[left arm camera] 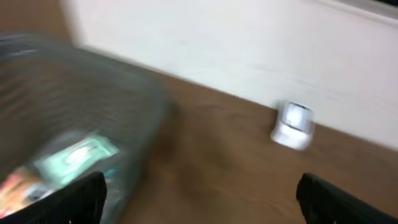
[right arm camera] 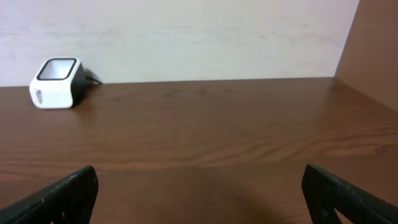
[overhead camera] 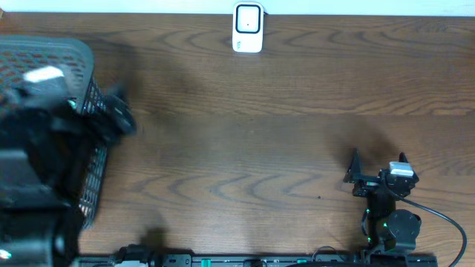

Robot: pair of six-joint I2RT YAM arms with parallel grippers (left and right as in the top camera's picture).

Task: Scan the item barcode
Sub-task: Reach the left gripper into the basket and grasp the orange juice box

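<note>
Scanner: a white box-shaped barcode scanner (overhead camera: pixel 248 28) is set at the far edge of the brown wood-grain tabletop (overhead camera: pixel 260 119).
Item: a blurred green-and-white packet (left arm camera: pixel 78 155) is seen inside the grey plastic mesh basket (overhead camera: pixel 93 178); its print cannot be read.
Left fingers (left arm camera: pixel 81 199): held wide apart beside the basket.
Right fingers (right arm camera: pixel 62 196): spread wide above bare tabletop.

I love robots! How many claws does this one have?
2. The left claw is by the basket on the left, a bit blurred. The right claw is at the front right. Both are open.
</note>
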